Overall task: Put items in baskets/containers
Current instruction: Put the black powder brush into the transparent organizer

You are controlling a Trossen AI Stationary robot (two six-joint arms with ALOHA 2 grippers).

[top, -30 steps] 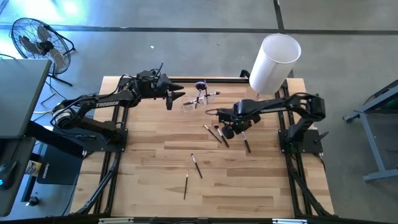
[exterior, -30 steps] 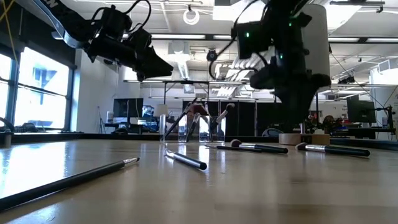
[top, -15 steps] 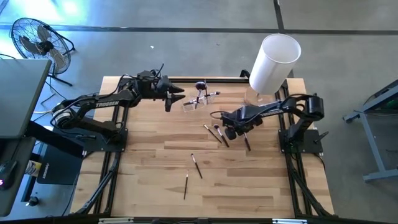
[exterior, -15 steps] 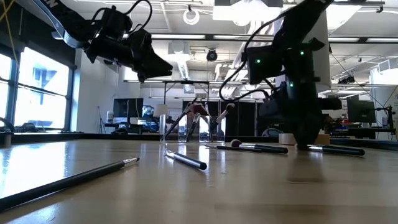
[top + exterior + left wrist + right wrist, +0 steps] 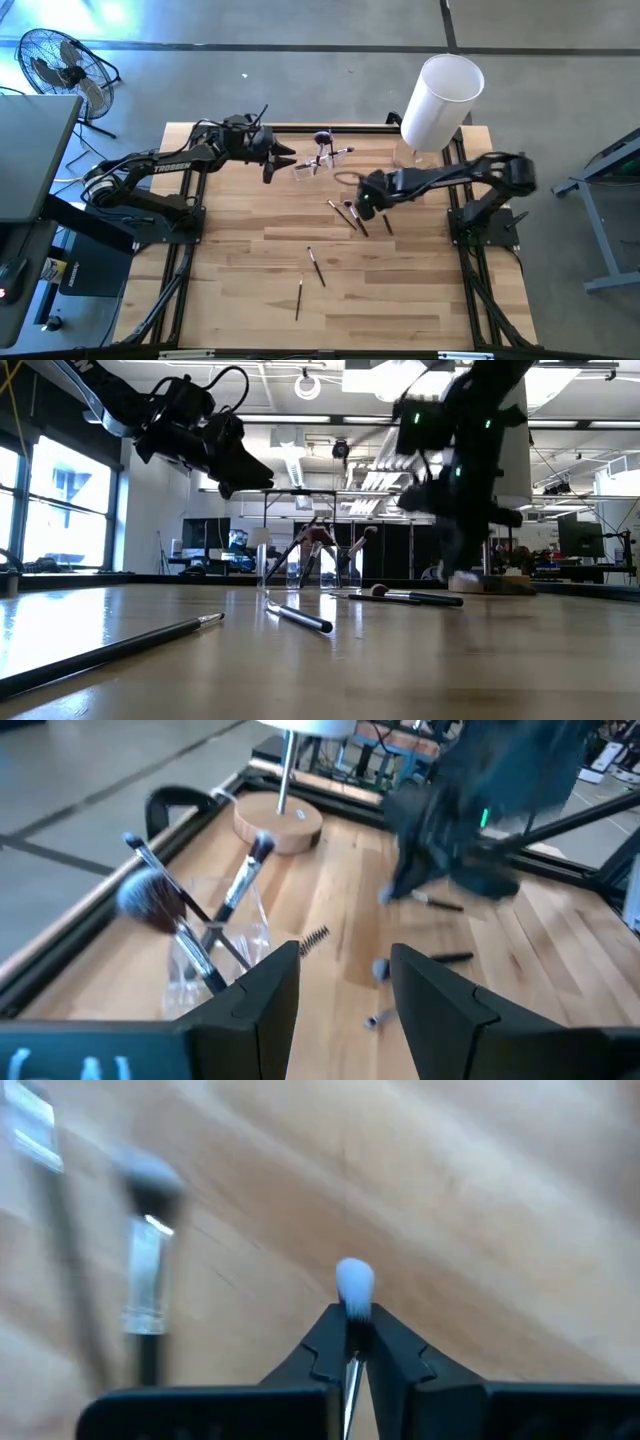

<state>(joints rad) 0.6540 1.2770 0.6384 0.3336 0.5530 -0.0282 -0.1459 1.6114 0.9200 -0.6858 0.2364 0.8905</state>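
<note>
1. Right gripper (image 5: 352, 1342): clenched on a pale-tipped makeup brush (image 5: 354, 1283), low over the table's middle-right.
2. Step, as judged: pick made; next, carry the brush to the clear holder (image 5: 215, 958) at the table's far edge and drop it in upright.
3. Left gripper (image 5: 342, 982): released, empty, hovering near the holder.
4. Obstacles: brushes already in holder (image 5: 165, 910); loose brushes (image 5: 345, 214) beneath; white cylinder (image 5: 440, 102) beside the route.

Clear holder (image 5: 312, 167) at table's (image 5: 240, 260) far edge, brushes (image 5: 190, 935) inside; loose brushes (image 5: 345, 215) near it, right of centre.
</note>
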